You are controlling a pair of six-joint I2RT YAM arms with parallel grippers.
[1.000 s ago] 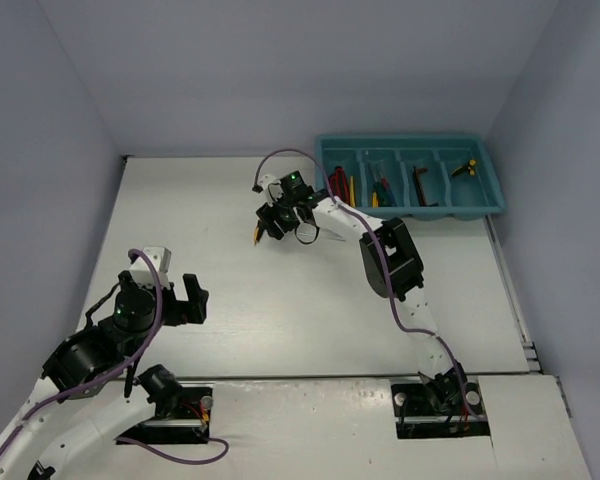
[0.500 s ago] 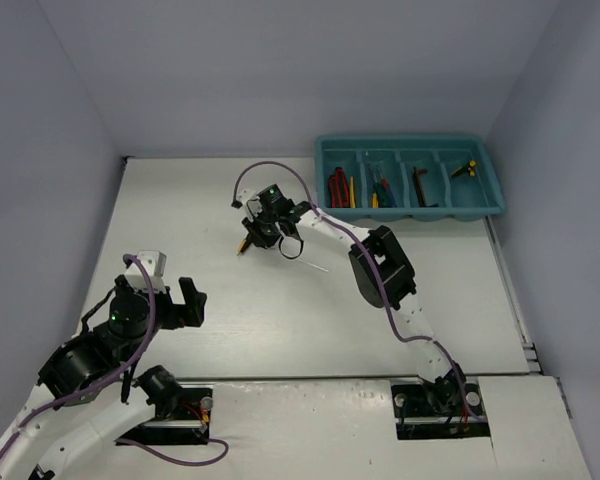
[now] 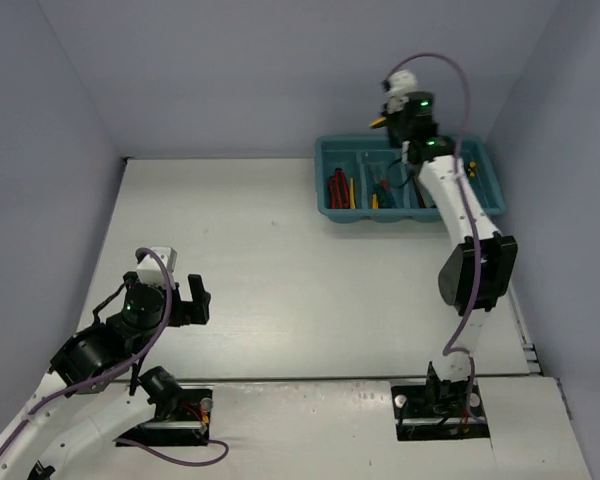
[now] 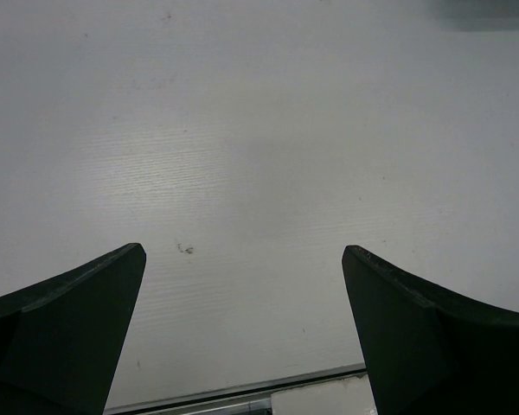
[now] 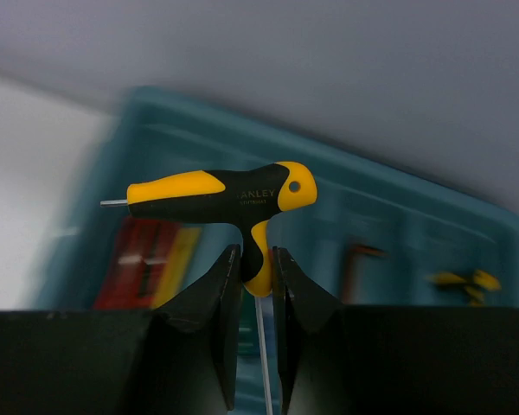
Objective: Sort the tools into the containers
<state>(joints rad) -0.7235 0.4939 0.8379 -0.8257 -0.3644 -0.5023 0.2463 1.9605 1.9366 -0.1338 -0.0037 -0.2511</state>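
My right gripper (image 5: 255, 255) is shut on the stem of a yellow-black T-handle (image 5: 216, 197), held high above the teal tray (image 3: 492, 198) at the back right. In the top view the right gripper (image 3: 385, 118) hangs over the tray's far edge. The tray's compartments hold red-handled pliers (image 3: 337, 187), a yellow screwdriver (image 3: 353, 190), blue and red screwdrivers (image 3: 383, 189), a dark hex key (image 3: 419, 186) and another yellow-black T-handle (image 3: 465, 168). My left gripper (image 4: 242, 259) is open over bare table near the front left, nothing between its fingers.
Grey walls close in the table on the left, back and right. The tray sits against the right wall. A metal strip (image 4: 242, 389) marks the table's near edge below my left gripper.
The right gripper closed on the T-handle at mid-table, lifted it and swung it far right and up, over the tray. The left arm shifted only slightly.
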